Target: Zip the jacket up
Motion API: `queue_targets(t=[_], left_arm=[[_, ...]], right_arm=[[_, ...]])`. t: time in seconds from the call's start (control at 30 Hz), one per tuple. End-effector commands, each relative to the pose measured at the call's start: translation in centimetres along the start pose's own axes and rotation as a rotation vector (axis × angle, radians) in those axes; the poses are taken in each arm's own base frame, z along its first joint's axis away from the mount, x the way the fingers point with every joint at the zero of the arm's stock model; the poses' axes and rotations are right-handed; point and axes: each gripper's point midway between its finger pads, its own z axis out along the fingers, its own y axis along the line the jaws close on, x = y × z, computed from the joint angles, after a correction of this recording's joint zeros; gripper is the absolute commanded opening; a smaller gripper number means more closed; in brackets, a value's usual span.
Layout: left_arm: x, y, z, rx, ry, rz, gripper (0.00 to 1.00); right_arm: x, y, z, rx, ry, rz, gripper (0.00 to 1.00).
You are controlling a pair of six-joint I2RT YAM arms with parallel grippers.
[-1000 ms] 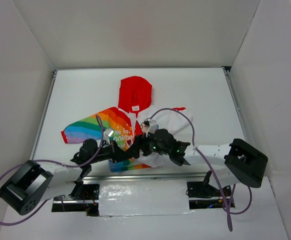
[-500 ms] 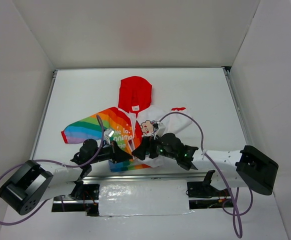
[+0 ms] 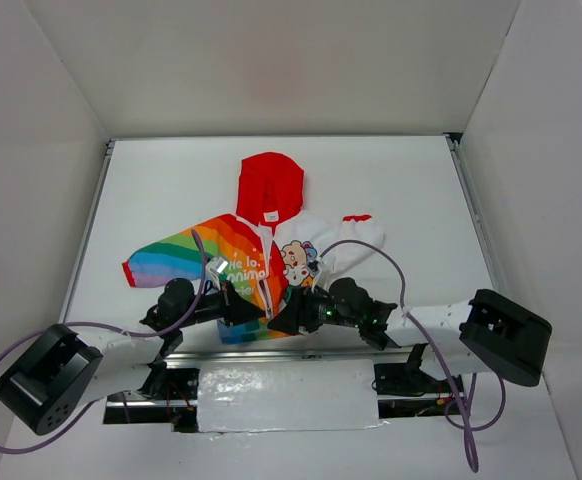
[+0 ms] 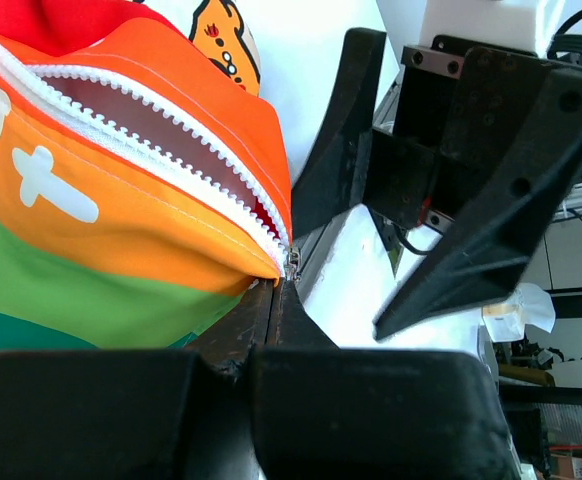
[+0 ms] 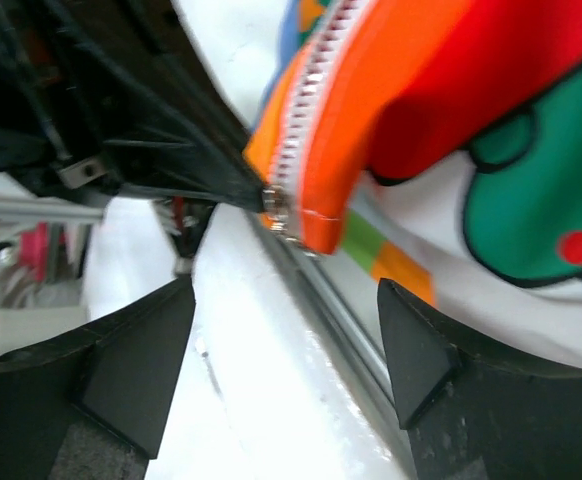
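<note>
At near centre we've the jacket (image 3: 254,255), left gripper (image 4: 276,298) pinching its hem, right gripper (image 5: 286,292) open just short of the zip slider (image 5: 277,208); closing off-line cd nip fabric instead.

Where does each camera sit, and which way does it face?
Top external: above and behind the bases, looking down at table and jacket; left arm and right arm show.
Left wrist: on the left arm, along its shut jaws toward the zipper's bottom end; the right arm's open jaws face it.
Right wrist: on the right arm, between its open jaws toward the same end.
Shared: the zipper end, seen from opposite sides.
</note>
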Motion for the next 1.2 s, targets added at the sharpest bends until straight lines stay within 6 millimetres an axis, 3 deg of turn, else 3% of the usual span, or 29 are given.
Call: queue_targets(t=[0.0,0.47,0.83,1.17], left_arm=[[1.5,0.3,-0.7,0.016,0.017,0.025,0.0],[1.7,0.3,-0.7,0.019,0.024,0.022,0.0],[1.8,0.3,-0.6,0.022,0.029,0.018,0.0],[1.7,0.2,-0.6,0.021,0.026,0.023,0.0]], right_arm=[[-0.3,3.4,0.1,-0.153,-0.008,-0.013,0.8],[-0.1,3.1,1.9,-0.164,-0.002,0.002,0.73],[0.0,4.1,2.4,-0.21,0.02,-0.005,0.48],[0.2,3.5,2.5,-0.186,0.018,0.013,0.35]])
